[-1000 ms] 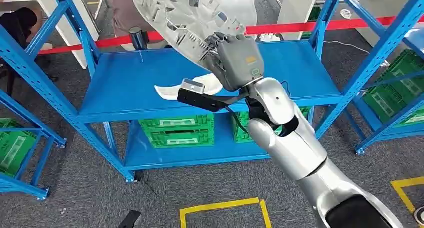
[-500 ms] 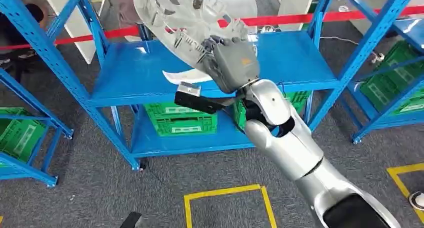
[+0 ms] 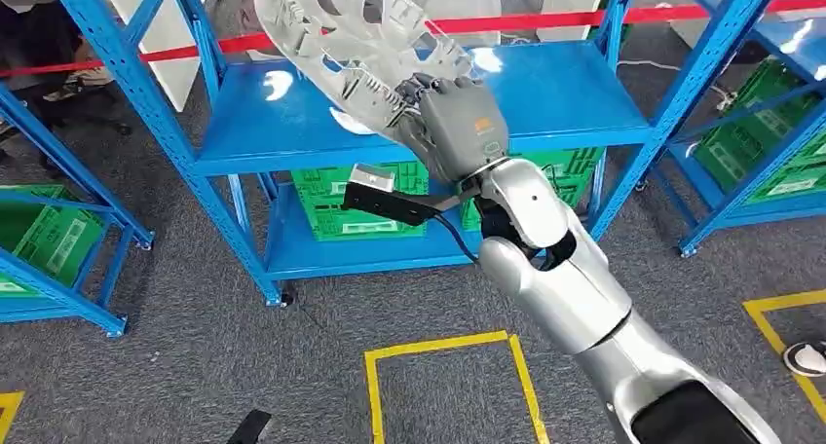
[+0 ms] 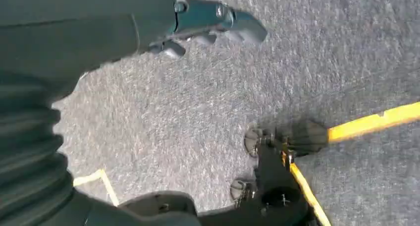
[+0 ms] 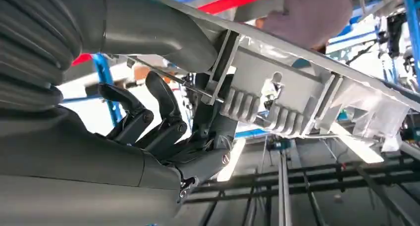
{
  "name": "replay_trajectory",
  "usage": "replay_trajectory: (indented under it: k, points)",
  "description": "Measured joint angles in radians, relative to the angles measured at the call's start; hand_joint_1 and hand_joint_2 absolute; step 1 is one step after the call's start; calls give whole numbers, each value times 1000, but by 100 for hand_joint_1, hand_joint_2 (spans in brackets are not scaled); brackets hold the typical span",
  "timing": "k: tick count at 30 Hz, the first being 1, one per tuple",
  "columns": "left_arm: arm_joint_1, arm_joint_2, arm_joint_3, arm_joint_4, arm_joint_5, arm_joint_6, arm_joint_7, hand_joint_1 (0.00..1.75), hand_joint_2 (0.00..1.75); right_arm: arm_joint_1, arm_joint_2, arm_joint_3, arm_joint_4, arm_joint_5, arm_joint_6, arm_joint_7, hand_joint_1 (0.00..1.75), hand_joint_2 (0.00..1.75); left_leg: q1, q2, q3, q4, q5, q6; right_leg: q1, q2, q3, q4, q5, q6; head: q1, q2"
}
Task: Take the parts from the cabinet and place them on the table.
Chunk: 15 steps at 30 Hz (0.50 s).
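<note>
My right hand grips a large pale-grey ribbed plastic part by its lower edge and holds it tilted, in the air above the blue cabinet shelf. In the right wrist view the thumb lies over the part and the dark fingers curl beneath it. A second white part lies on the shelf, mostly hidden behind the held one. My left hand hangs above grey carpet, its fingers apart and holding nothing.
Green crates stand on the cabinet's lower shelf. More blue racks with green crates flank it at left and right. Red barrier tape runs behind. Yellow floor lines mark the carpet in front. A person's shoe is at far right.
The whole picture has shifted: the cabinet now sits higher and farther off, so the camera has moved back. My right hand still holds the part the same way.
</note>
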Motion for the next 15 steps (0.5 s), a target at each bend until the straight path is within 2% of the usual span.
replay_trajectory:
  k: [1, 2, 3, 5, 6, 7, 8, 9, 10, 11, 12, 13, 14, 15]
  points:
    - [3, 0, 0, 0, -1, 0, 0, 0, 175, 1, 0, 0, 0, 0, -1, 0, 175, 175, -5, -2, -2, -9, 13, -8, -4, 0, -6, -9, 15, -8, 0, 0]
    - [3, 2, 0, 0, -2, 0, 0, 0, 175, 1, -1, 0, 0, 0, -1, 0, 175, 175, 0, -2, -9, -6, 2, -10, -13, -7, -11, -16, 31, -14, 2, 0]
    - [4, 1, 0, 1, -2, 0, 1, 0, 175, 1, -1, 0, 0, 0, -1, 2, 175, 175, -2, -2, -22, 23, -56, -15, -14, -6, -26, -19, 46, -23, -2, 0]
    - [3, 0, 0, 2, -3, -2, 1, 0, 175, 4, -1, 0, 0, 8, 0, 5, 175, 175, 5, -2, -52, 156, -179, -26, -15, -6, -56, -19, 71, -24, -5, 0]
    - [2, 1, 0, 2, -6, -2, 1, 0, 175, 7, -1, 0, 0, 11, 0, 5, 175, 175, 6, -2, -65, 232, -218, -31, -15, -7, -72, -18, 84, -23, -5, 0]
    - [1, 2, 0, 2, -7, -2, 1, 0, 175, 13, -2, 0, 0, 14, -1, 5, 175, 175, 7, -2, -69, 294, -225, -35, -15, -7, -89, -17, 98, -22, -6, 0]
    - [2, 2, 0, 2, -8, -2, 3, 0, 175, 18, -2, 0, 0, 19, 0, 6, 175, 175, 8, -2, -58, 316, -204, -37, -17, -7, -105, -16, 110, -19, -5, 0]
    - [2, 3, 0, 2, -9, -2, 3, 0, 175, 22, -3, 0, 0, 21, 0, 6, 175, 175, 10, -2, -28, 298, -164, -39, -19, -7, -123, -15, 123, -16, -5, 0]
    - [1, 3, 0, 1, -8, -2, 3, 0, 175, 24, -5, 0, 0, 22, 0, 6, 175, 175, 11, -2, 21, 243, -128, -41, -21, -7, -140, -12, 135, -11, -5, 0]
    - [0, 3, 0, 1, -9, -2, 3, 0, 175, 25, -6, 0, -1, 23, 0, 7, 175, 175, 14, -1, 88, 157, -116, -43, -23, -7, -154, -7, 145, -6, -6, 0]
    - [-3, 2, 0, 0, -9, -2, 3, 0, 175, 26, -6, 0, -3, 24, 0, 7, 175, 175, 17, -2, 151, 62, -162, -45, -22, -6, -163, -2, 153, 0, -7, 0]
    - [-5, 2, 0, 0, -9, -2, 3, 0, 175, 26, -7, -2, -6, 24, 0, 7, 175, 175, 6, -6, 203, -18, -198, -34, -19, -7, -169, 2, 161, 7, -7, 0]
    - [-4, 2, 0, 0, -9, -2, 3, 0, 175, 29, -7, -2, -6, 24, 0, 6, 175, 175, 6, -7, 190, -5, -190, -18, -18, -8, -166, -4, 173, 13, -6, 0]
    - [-6, 2, 0, 0, -9, -2, 4, 0, 175, 29, -7, -2, -7, 24, 0, 5, 175, 175, 4, -8, 184, -5, -187, -13, -21, -8, -168, -5, 182, 18, -9, 0]
